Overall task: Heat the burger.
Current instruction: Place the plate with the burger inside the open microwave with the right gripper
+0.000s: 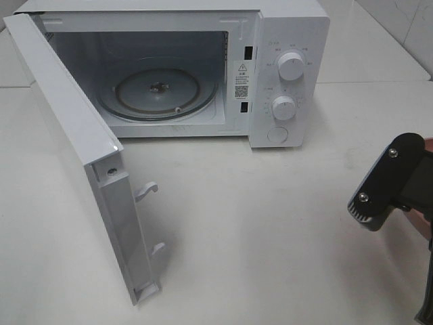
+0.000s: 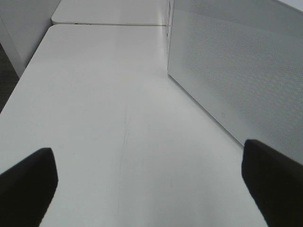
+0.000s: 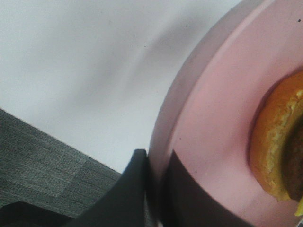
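Two grippers: the right gripper [image 3: 156, 158] is clamped on a plate rim, and the left gripper [image 2: 149, 173] is spread wide with nothing in it.
Burger: the burger [image 3: 279, 142] lies on a pink plate [image 3: 213, 109]. Only its edge shows in the right wrist view: golden-brown bun, a strip of dark patty and a bit of yellow at the frame's border.
Burger relative to right gripper: it sits well in from the rim on the plate's flat, apart from the fingers, with bare pink plate between them. The gripper touches the plate only.
Right gripper hold: one dark finger [image 3: 135, 189] lies under the rim's outer side and the other presses on the plate's upper face, so the jaws pinch the rim tight.
Plate support: the plate is lifted off the table. White table [image 1: 270, 237] and grey floor [image 3: 38, 161] both show past its edge.
Exterior high view: the right gripper is at the far right edge, with slivers of pink beside it. The burger is out of frame.
Left gripper surroundings: its two dark fingertips sit far apart over bare white tabletop, touching nothing, with the perforated outer face of the door beside them.
Microwave oven: the microwave oven [image 1: 287, 40] stands at the back of the table, well apart from the right gripper. Its door [image 1: 67, 128] is swung fully open toward the left arm's side.
Cavity: the glass turntable [image 1: 159, 88] is bare.
Panel: two round knobs [image 1: 291, 66] are on the panel.
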`<state>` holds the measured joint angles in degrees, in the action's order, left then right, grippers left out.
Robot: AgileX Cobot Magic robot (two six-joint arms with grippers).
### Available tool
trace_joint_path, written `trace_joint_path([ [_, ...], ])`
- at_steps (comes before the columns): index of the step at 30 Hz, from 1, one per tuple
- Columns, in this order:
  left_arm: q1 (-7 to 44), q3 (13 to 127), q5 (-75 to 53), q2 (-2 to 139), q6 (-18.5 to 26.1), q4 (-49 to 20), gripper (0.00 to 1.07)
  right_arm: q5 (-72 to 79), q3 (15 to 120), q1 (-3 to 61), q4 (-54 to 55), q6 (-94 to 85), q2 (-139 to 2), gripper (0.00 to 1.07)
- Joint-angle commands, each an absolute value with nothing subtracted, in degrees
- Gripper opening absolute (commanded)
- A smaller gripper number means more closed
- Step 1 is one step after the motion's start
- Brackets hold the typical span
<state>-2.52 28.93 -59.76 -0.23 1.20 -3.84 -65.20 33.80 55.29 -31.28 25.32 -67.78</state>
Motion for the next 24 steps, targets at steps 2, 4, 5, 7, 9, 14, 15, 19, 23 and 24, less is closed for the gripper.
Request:
trace_joint_path([
  [2,-2.3,28.9,-59.2,-1.4,1.1,-3.7,1.02,-68.4,33.6,58.6,-35.1,24.8,-67.3,0.00],
  [4,-2.3,28.9,-59.2,-1.4,1.1,-3.7,1.02,-68.5,33.6,60.0,-35.1,24.8,-67.3,0.00],
  [5,-2.3,28.9,-59.2,-1.4,1.1,-3.7,1.02,-68.7,33.6,61.0,-35.1,24.8,-67.3,0.00],
  [7,-2.3,28.9,-59.2,-1.4,1.1,-3.7,1.02,-69.2,33.6,62.7,-35.4,24.8,-67.3,0.00],
  [9,-2.3,28.9,-59.2,-1.4,1.1,-3.7,1.02,-69.6,33.6,64.7,-35.8,24.6,-67.3,0.00],
  [14,-2.3,28.9,-59.2,-1.4,1.1,-3.7,1.02,-70.0,33.6,68.0,-36.6,24.5,-67.3,0.00],
  [15,-2.3,28.9,-59.2,-1.4,1.1,-3.7,1.02,-70.0,33.6,69.2,-36.6,23.8,-67.3,0.00],
  [19,-2.3,28.9,-59.2,-1.4,1.1,-3.7,1.02,-69.8,33.6,72.1,-36.8,21.6,-67.3,0.00],
  [23,-2.3,28.9,-59.2,-1.4,1.1,-3.7,1.02,-69.5,33.6,73.2,-37.1,20.6,-67.3,0.00],
  [24,-2.3,28.9,-59.2,-1.4,1.1,-3.7,1.02,-69.5,33.6,74.1,-38.0,20.5,-67.3,0.00],
])
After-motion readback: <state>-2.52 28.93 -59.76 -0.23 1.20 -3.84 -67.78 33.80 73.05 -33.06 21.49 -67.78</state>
